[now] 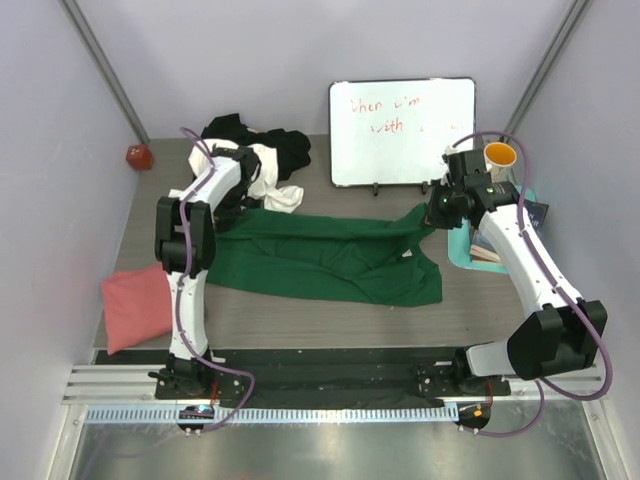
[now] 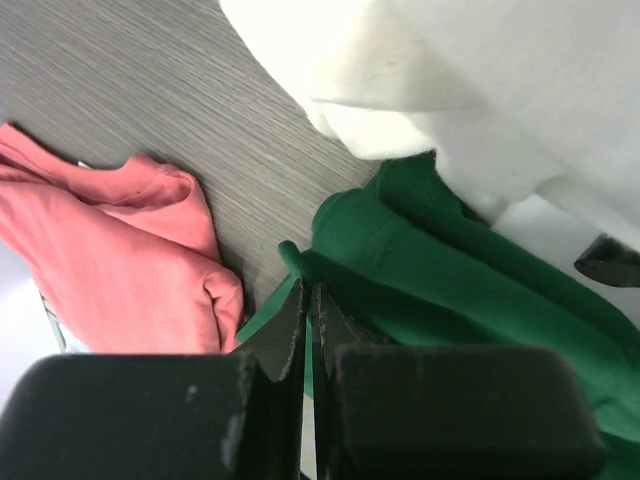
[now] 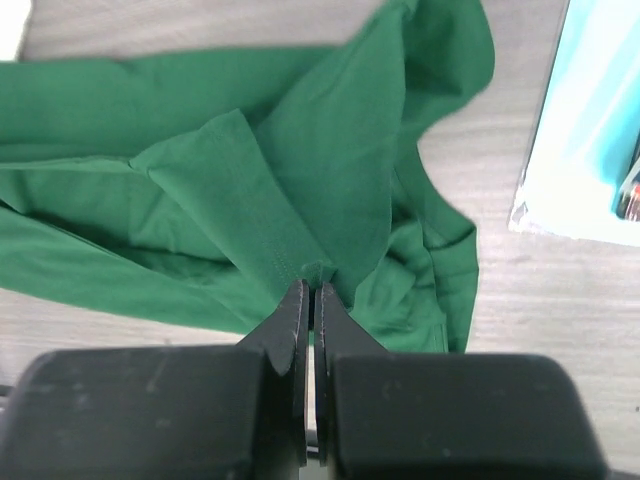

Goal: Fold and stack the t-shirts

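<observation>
A dark green cloth t-shirt (image 1: 330, 262) lies spread across the middle of the grey wood-grain table (image 1: 300, 320), creased, with long folds running left to right and its right end drawn up towards the far side. The right gripper (image 3: 308, 300) is clamped on a ridge of that green cloth, fingertips pressed together with the fabric pinched between them; the left gripper (image 2: 308, 310) is likewise closed on the shirt's rolled edge at the far-left corner. A salmon pink cloth t-shirt (image 1: 135, 305) sits folded at the near-left edge, apart from the green one. At the far left a white cloth t-shirt (image 1: 270, 178) and a black cloth t-shirt (image 1: 262, 142) are heaped together, the white one touching the green shirt's corner beside the left gripper. A white rectangular whiteboard (image 1: 400, 130) stands propped at the back with red handwriting – roughly "when i'm with", the rest unreadable. To the right lies a flat teal mat (image 1: 460, 252), close to the green shirt's right end, with a yellow mug (image 1: 500, 156) behind it – and a small red block (image 1: 139, 156) rests in the far-left corner.
</observation>
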Available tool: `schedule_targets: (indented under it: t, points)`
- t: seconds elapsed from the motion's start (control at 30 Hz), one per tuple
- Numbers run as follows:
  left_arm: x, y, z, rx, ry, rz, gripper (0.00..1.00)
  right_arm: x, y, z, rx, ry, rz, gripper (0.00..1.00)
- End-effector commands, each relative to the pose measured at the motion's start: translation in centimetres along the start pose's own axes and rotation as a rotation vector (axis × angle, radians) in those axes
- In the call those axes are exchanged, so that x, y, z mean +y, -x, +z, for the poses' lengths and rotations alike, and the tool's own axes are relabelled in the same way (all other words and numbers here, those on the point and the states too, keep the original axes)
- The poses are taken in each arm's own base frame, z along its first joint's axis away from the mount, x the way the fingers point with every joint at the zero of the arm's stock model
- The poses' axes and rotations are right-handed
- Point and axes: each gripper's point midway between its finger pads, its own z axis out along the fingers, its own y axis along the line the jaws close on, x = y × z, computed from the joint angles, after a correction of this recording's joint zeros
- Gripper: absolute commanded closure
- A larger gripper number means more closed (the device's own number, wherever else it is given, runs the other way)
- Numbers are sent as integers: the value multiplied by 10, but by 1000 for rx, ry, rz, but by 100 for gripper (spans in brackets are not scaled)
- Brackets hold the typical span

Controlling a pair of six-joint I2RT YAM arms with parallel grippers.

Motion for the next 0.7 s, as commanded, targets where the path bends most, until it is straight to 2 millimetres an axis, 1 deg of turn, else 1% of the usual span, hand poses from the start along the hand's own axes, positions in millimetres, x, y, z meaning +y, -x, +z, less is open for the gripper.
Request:
schedule_targets:
  t: [0.0,0.07,0.13,0.23,0.37,0.47,0.67]
  points:
    - [1,3,-2,-1,-14,23,100,-6,-14,1,49,-25,26,99]
    - [-5,1,-1,11,-44,49,100,-11,-15,-4,46,-55,43,99]
    - [-6,-1,-1,16,-41,69,100,-7,-14,-12,24,-38,64,99]
    - [-7,-6,2,23,-35,87,100,-3,-21,-19,37,-10,84,99]
    - [-7,-6,-1,0,-16,93,100,-10,-21,-31,-15,-39,101,99]
    - [-5,-6,1,-3,3,101,99,-12,-29,-32,6,-44,104,99]
    - [-6,-10,5,11,15,100,100,-19,-54,-21,91,-64,114,99]
